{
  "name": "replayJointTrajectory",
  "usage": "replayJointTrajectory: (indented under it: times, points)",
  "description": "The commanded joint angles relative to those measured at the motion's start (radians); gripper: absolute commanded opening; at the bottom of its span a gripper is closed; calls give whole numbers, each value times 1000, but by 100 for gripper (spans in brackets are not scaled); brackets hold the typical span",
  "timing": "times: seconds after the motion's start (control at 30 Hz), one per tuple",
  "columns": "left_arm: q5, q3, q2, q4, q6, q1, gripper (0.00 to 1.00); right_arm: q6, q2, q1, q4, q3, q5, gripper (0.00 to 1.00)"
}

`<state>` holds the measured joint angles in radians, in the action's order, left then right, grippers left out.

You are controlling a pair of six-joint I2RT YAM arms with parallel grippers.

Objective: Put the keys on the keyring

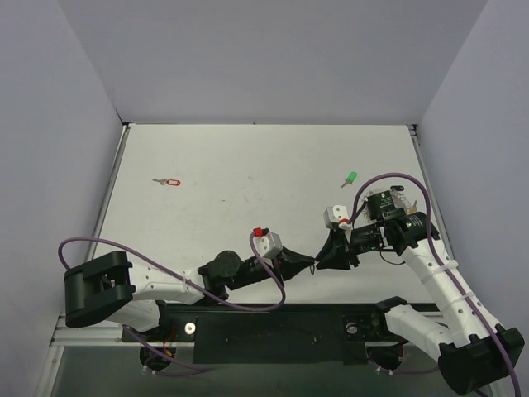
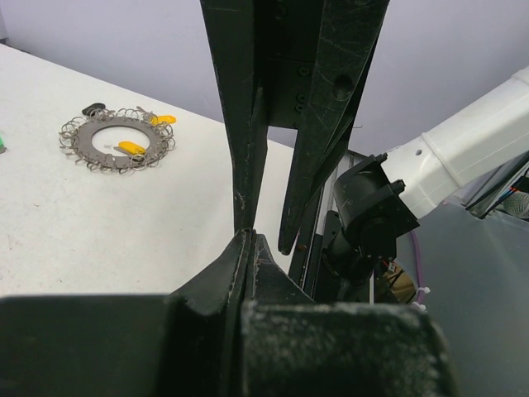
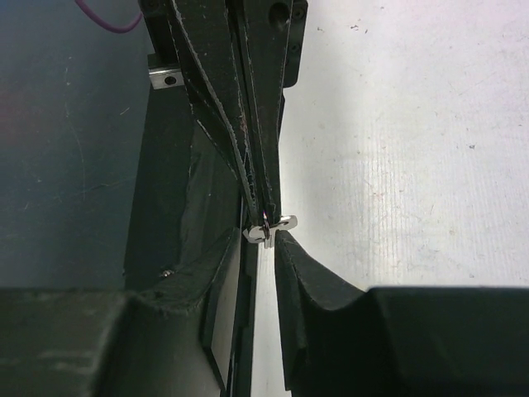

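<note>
The two arms meet tip to tip over the near middle of the white table (image 1: 248, 165), the left gripper (image 1: 308, 263) reaching in from the left and the right gripper (image 1: 329, 255) from the right. The left gripper is fully closed, and the right wrist view shows a small silver piece (image 3: 270, 225) pinched crosswise at the very ends of its fingers (too little of it shows to tell whether it is a whole key). The right gripper is only partly open, one finger on each side of that piece and of the left gripper's tips. A narrow gap shows between its fingers, and I cannot tell whether they touch the metal. Both grippers hang above the table surface rather than resting on it. The keyring (image 2: 83, 139) lies flat on the table towards the right, farther back than the grippers and well apart from them. It is a grey ring edged all round with small wire loops. Two yellow key heads (image 2: 131, 148) sit on it, one on its near band and one at its far right edge. A green-headed key (image 1: 350, 177) lies loose on the table, far of the right gripper. A red-headed key (image 1: 170, 182) lies alone towards the far left, well apart from everything else.
</note>
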<state>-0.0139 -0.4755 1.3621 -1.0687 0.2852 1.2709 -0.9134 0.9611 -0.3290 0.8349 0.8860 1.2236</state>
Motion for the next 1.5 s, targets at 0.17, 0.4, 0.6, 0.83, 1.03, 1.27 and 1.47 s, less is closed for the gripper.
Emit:
replayJointTrajectory:
  times: [0.17,0.4,0.6,0.83,1.03,1.27,1.47]
  points:
    - [6,-38,12,-91,9,8,0,7,2,-8,-5,-13,65,14]
    - [5,-34,8,-96,9,8,0,10,-1,-8,-8,-16,60,4]
    - [6,-20,3,-114,17,8,0,15,-5,-8,-5,-16,60,0]
    - [6,-18,20,-131,42,8,0,11,-10,-8,20,-2,44,0]
    - [6,-15,29,-142,58,8,16,8,-12,-7,26,2,27,0]
    - [32,6,9,-142,58,8,31,13,-10,1,21,1,17,0]
    - [63,44,-64,-79,32,8,43,27,-15,5,23,7,-67,0]
